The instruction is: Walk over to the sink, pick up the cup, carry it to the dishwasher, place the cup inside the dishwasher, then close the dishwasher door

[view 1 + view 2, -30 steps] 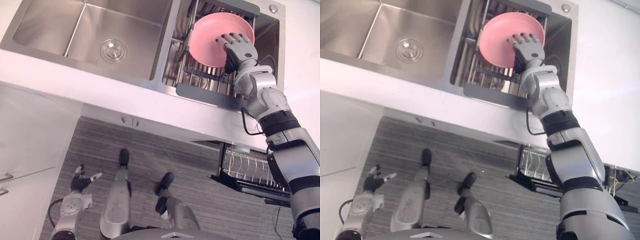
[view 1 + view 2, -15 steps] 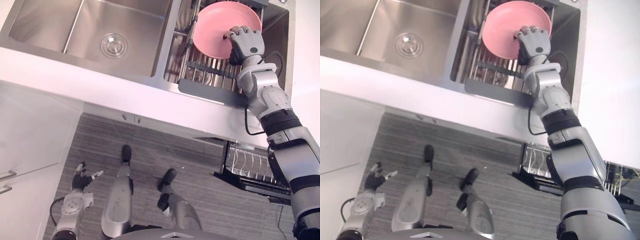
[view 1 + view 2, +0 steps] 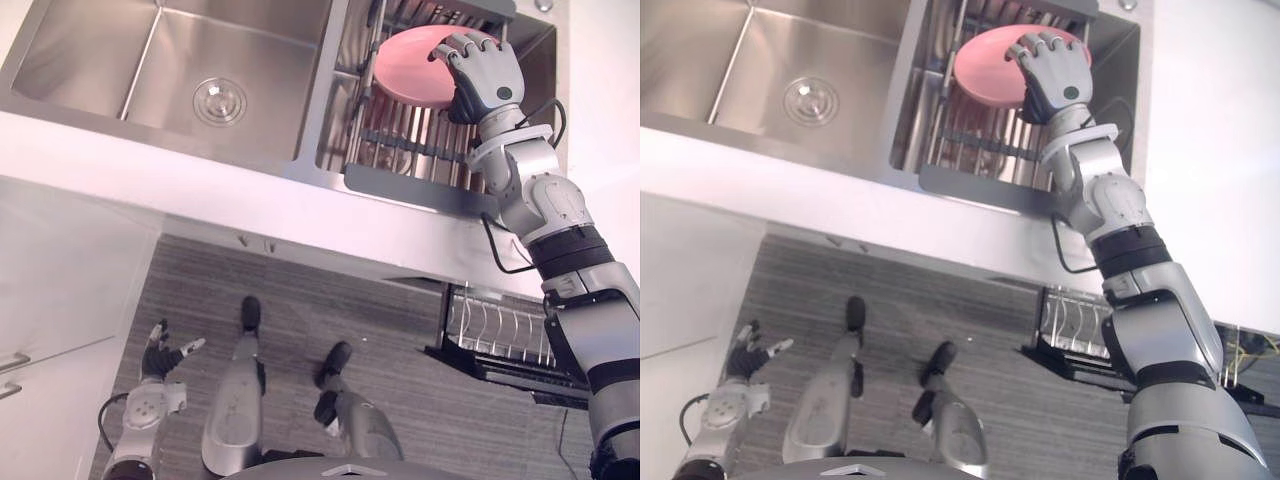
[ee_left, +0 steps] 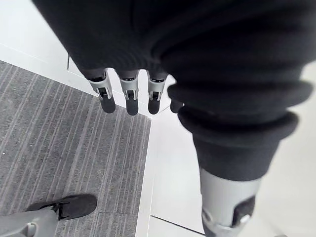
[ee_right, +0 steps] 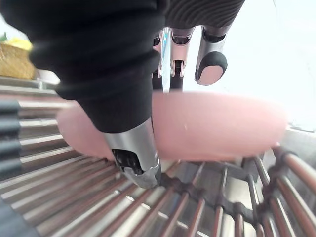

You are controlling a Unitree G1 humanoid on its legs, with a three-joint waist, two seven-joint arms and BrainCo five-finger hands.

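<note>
- I see the sink [image 3: 250, 45] as two steel basins set in a pale counter [image 3: 200, 190]; I place everything else from it.
- The sink's left basin has a round drain [image 3: 219, 100] in its floor.
- The sink's right basin holds a wire rack [image 3: 405, 150] with a dark tray edge along the side nearest me.
- What I find in the sink is not a cup but a pink dish [image 3: 412, 72], round and shallow. It sits tilted over the wire rack in the right basin, toward the sink's far edge.
- My right hand [image 3: 482, 80] reaches into the right basin and is closed on the pink dish at its right rim.
- In the right wrist view the fingers [image 5: 211, 66] curl over the far side of the dish [image 5: 222, 126] and the thumb [image 5: 134, 158] lies across its near face, so the rim is pinched between them.
- The rack bars [image 5: 74, 192] run just under the dish; I cannot tell whether its lower edge touches them.
- My left hand [image 3: 160, 358] hangs well below the sink, down by the grey striped floor [image 3: 330, 290] on the left-basin side. Its fingers [image 4: 129, 101] are straight and loose and hold nothing.
- Below the sink's right basin, under the counter edge, a dishwasher rack [image 3: 505, 335] of upright wire prongs stands pulled out over the floor.
</note>
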